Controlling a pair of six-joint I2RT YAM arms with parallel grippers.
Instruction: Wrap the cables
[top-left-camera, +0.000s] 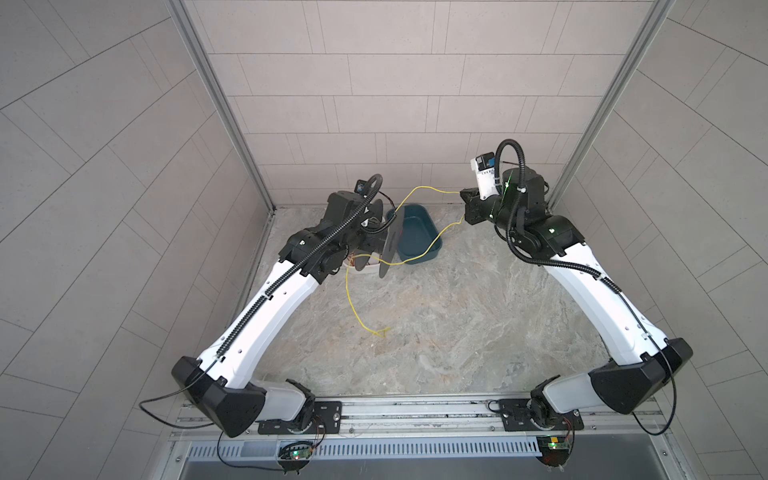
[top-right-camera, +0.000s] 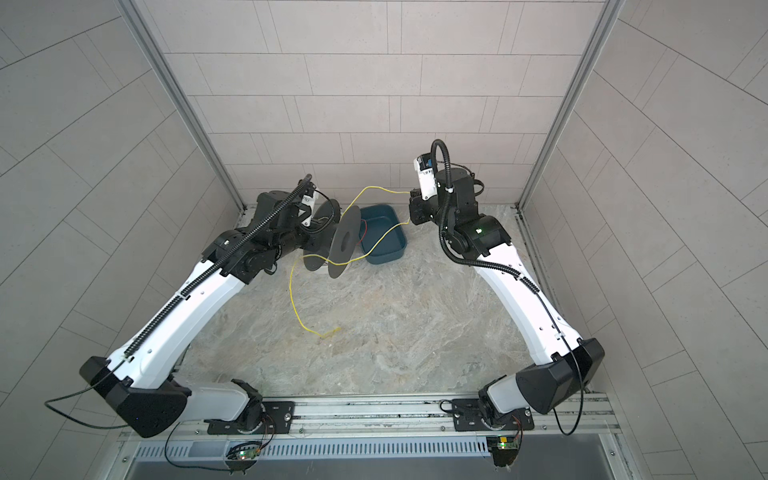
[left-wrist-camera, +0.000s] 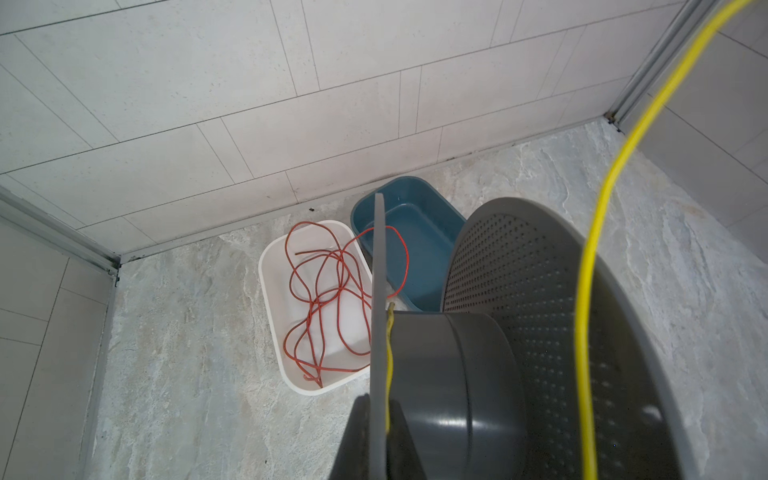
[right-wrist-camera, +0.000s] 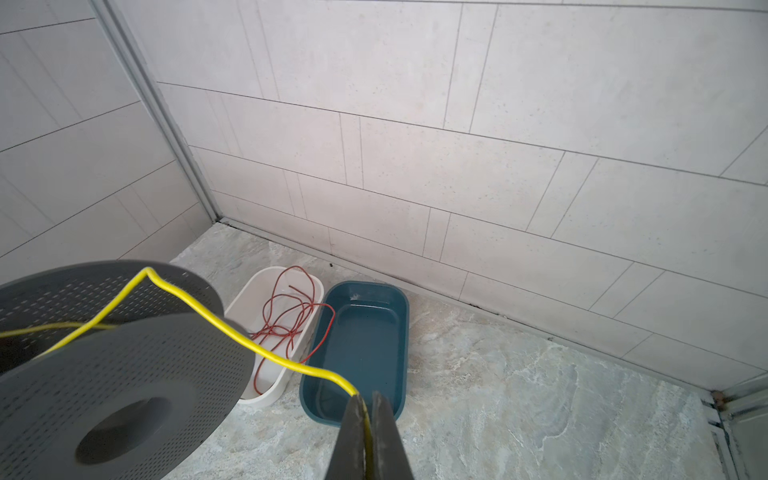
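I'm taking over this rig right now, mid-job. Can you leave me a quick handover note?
Left gripper: shut on the spool flange, apparently pinning one yellow cable end.
Right gripper: shut on the yellow cable mid-length; its tail lies on the table.
Red cable: loose in the white tray, one loop over the blue tray.
Done: yellow anchored; hub looks bare.
Left: wind yellow, then red.

White tray (top-left-camera: 363, 269) is mostly buried under the left arm (top-left-camera: 266, 299) and spool (top-left-camera: 392, 245) in both top views. In the left wrist view the spool's cut off at the edge, hides some red wire (left-wrist-camera: 318, 301), and the close yellow cable (left-wrist-camera: 586, 291) is blurry.
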